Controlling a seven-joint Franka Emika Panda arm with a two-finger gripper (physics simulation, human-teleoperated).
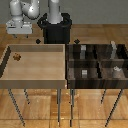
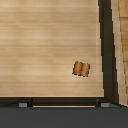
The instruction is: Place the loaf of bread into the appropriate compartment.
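The loaf of bread (image 1: 18,56) is a tiny brown lump on the floor of the large light-wood bin (image 1: 35,80), near its far corner at the exterior view's left. In the wrist view the loaf of bread (image 2: 81,69) lies close to the bin's dark wall (image 2: 106,45). My gripper (image 1: 20,34) hangs well above the bin, over that corner, open and holding nothing. Both fingertips (image 2: 22,104) show in the wrist view, spread wide apart. The dark striped four-cell tray (image 1: 98,62) stands at the exterior view's right. A small grey cube (image 1: 85,73) sits in its near cell beside the bin.
Taller grey blocks (image 1: 83,50) (image 1: 114,47) stand in the tray's two far cells. A pale grey piece (image 1: 116,70) sits in the other near cell. The black robot base (image 1: 56,27) rises behind the bin. Bin and tray stand on thin metal legs.
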